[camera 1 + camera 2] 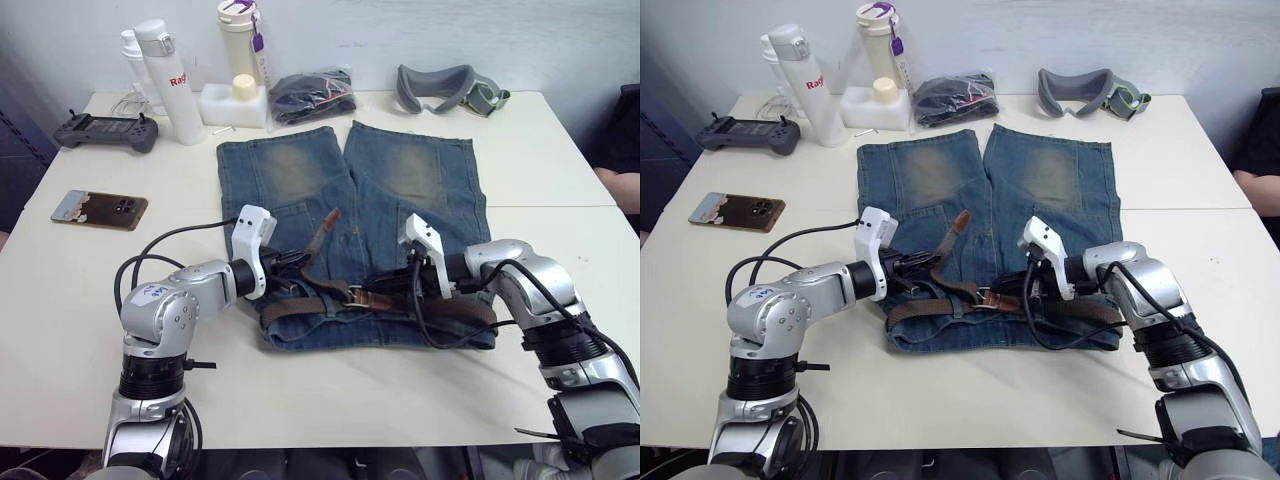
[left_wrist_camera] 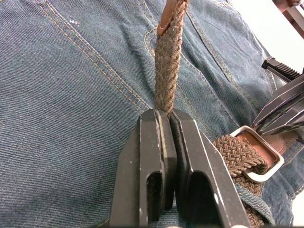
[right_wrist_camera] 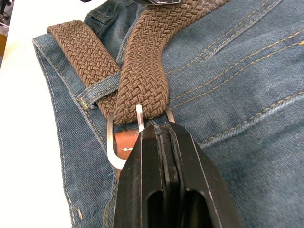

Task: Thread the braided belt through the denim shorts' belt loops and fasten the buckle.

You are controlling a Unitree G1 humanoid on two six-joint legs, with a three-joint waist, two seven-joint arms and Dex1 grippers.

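Shorts (image 1: 350, 200) of faded blue denim lie flat on the worktop (image 1: 90, 300). Brown braided belt (image 3: 142, 71) runs along their waistband. Left pincer (image 2: 166, 118) pinches the belt's free end; right pincer (image 3: 159, 130) is closed at the silver buckle (image 3: 113, 152).

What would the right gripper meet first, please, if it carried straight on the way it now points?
Probably the buckle: the right gripper, shut, sits right at its prong, with the braided belt just beyond on the shorts.

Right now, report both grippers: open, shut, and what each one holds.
Left gripper: shut on the braided belt, gripping its free end.
Right gripper: shut at the buckle, apparently clamping its prong.
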